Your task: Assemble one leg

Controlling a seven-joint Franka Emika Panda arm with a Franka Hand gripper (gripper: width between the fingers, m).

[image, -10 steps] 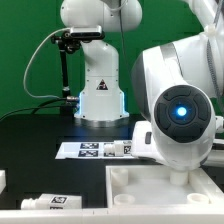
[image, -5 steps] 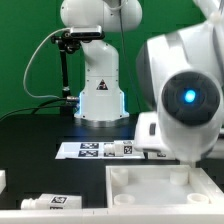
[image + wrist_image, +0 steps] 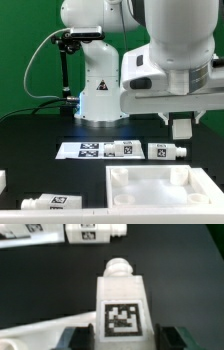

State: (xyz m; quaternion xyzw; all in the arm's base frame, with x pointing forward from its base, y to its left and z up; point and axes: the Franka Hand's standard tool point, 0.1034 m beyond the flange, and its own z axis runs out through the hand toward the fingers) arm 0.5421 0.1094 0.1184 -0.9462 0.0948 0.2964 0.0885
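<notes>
My gripper (image 3: pixel 125 338) is shut on a leg (image 3: pixel 122 300), a chunky white post with a square marker tag and a round knob at its far end. The two fingers (image 3: pixel 80 339) press on its sides. In the exterior view the gripper (image 3: pixel 181 128) hangs above the table at the right, over the far right corner of the large white panel (image 3: pixel 150 188); the held leg shows there end-on, as a white block between the fingers. Two more legs (image 3: pixel 120 149) (image 3: pixel 166 151) lie by the marker board (image 3: pixel 88 150). Another leg (image 3: pixel 50 201) lies at the front left.
The robot base (image 3: pixel 98 95) stands at the back centre, with a camera stand (image 3: pixel 67 60) to its left. In the wrist view the panel's edge (image 3: pixel 40 330) shows below the held leg, and another leg (image 3: pixel 95 232) lies on the black table beyond.
The arm filled the exterior view's right side and hid the table there; it has risen, so the hand now hangs higher and the second leg by the marker board shows.
</notes>
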